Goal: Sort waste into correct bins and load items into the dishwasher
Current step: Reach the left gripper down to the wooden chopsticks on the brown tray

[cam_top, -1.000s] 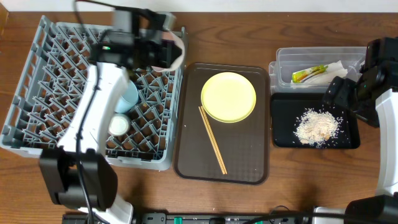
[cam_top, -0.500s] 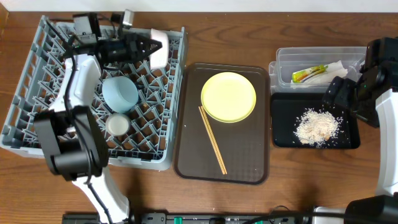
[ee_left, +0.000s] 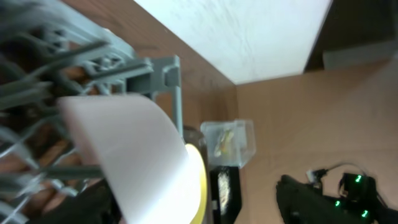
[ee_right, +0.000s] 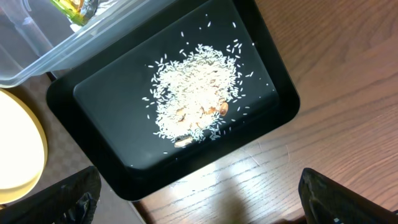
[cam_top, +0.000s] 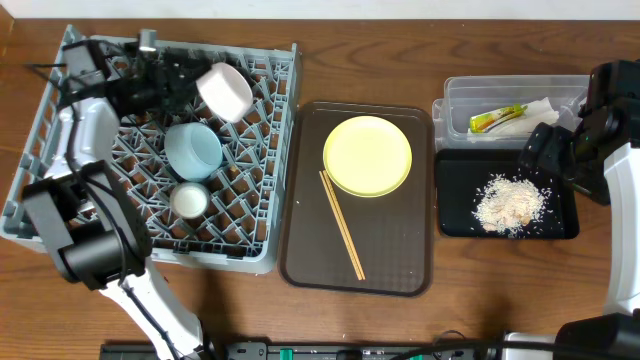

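The white bowl [cam_top: 226, 92] [ee_left: 130, 155] leans tilted on the pegs in the back row of the grey dishwasher rack [cam_top: 262, 215]. My left gripper [cam_top: 188, 86] is just left of it, jaws spread and open. The light-blue bowl [cam_top: 193, 150] stands in the rack below it. The pale-yellow plate [cam_top: 367, 155] and the chopsticks [cam_top: 342, 238] lie on the brown serving tray. The clear tub [cam_top: 462, 100] holds the yellow-green wrapper [cam_top: 497, 118] and white paper [cam_top: 537, 108]. Rice crumbs [cam_top: 509, 203] [ee_right: 196, 93] lie in the black tray [ee_right: 106, 155]. My right gripper [cam_top: 548, 152] [ee_right: 199, 205] hovers open over that tray's back part.
The brown serving tray [cam_top: 400, 250] sits between the rack and the bins. A small white cup [cam_top: 188, 201] stands in the rack in front of the blue bowl. Bare wooden table [cam_top: 500, 290] runs along the front.
My left arm swung across the back of the rack, carrying the white bowl leftward. The bowl now rests on the pegs and the jaws have spread. The right arm has not moved.
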`<move>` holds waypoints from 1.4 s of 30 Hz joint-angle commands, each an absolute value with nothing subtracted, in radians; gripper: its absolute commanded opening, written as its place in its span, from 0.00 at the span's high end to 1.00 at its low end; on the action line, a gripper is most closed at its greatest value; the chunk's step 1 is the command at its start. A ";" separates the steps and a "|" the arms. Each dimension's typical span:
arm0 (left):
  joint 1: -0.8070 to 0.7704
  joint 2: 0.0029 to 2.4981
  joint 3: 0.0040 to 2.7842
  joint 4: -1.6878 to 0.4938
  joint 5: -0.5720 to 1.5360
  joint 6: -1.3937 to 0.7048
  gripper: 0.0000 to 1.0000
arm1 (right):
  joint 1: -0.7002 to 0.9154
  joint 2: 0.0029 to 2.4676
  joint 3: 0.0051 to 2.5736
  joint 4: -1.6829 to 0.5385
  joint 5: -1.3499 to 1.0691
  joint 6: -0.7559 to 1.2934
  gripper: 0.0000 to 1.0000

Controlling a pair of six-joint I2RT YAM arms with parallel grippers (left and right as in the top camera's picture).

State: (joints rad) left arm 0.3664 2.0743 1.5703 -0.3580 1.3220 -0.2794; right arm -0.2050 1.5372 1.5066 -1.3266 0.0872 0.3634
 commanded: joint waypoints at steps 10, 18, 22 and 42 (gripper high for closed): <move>0.424 1.894 1.575 -0.375 1.159 -0.300 0.12 | -0.210 1.517 1.523 -1.328 0.097 0.358 0.01; 0.217 1.653 1.575 -0.874 0.551 -0.276 0.12 | -0.210 1.517 1.523 -1.327 0.097 0.358 0.01; 0.030 1.627 1.575 -1.144 0.398 -0.318 0.11 | -0.210 1.517 1.523 -1.324 0.097 0.358 0.01; -0.646 1.655 1.146 -0.845 0.097 -0.894 0.15 | -0.210 1.517 1.523 -1.333 0.097 0.358 0.01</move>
